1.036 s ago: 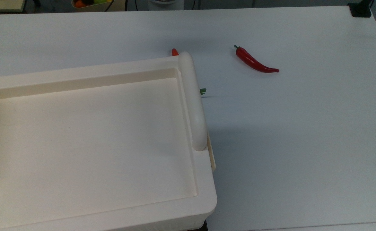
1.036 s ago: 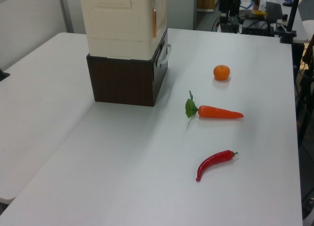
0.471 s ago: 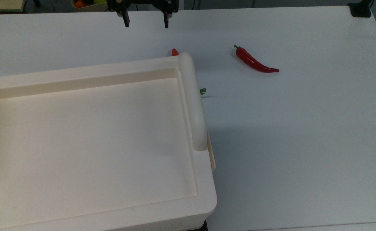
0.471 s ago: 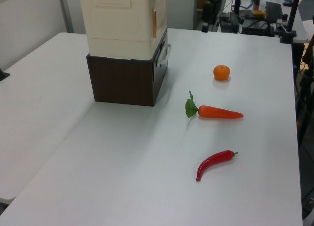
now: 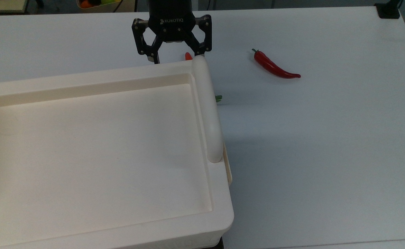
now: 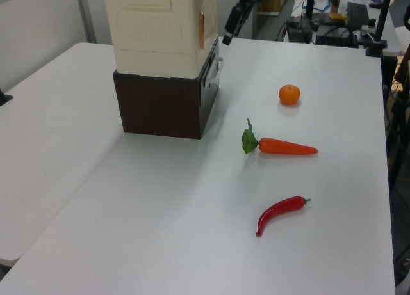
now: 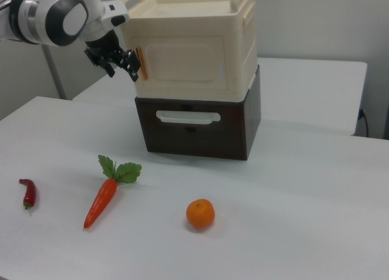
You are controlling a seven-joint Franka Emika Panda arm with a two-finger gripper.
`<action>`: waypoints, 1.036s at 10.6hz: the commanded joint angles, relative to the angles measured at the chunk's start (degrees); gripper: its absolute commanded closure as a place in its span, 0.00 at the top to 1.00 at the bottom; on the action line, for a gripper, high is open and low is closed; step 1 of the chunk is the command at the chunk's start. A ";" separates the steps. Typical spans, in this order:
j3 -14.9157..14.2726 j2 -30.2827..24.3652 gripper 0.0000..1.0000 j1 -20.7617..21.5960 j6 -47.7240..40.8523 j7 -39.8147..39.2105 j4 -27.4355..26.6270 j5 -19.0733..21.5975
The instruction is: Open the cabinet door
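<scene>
Jaws spread, cabinet door (image 7: 182, 62) seemingly closed

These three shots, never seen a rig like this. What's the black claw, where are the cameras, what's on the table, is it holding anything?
The black claw is the gripper of a robot arm, with two fingers spread open and nothing between them. The top view looks straight down; the left view and the right view look across the table from different sides. A cream-white cabinet stands on a dark brown drawer box. The gripper hangs close to the edge of the cabinet door, on the right view's left. Loose on the table lie a carrot, a red chili and an orange.
</scene>
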 commanded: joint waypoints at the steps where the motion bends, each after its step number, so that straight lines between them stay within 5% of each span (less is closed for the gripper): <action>1: -1.64 4.30 0.78 2.69 8.78 -0.82 3.54 0.75; 3: -2.43 5.54 0.78 2.78 11.60 -0.82 4.26 0.40; 7: -4.63 7.04 0.59 2.87 16.79 -0.82 4.35 0.39; 10: -4.63 6.95 0.15 2.87 17.68 -0.30 4.35 0.48; 11: -4.63 6.95 0.08 2.87 17.68 -0.20 4.26 0.40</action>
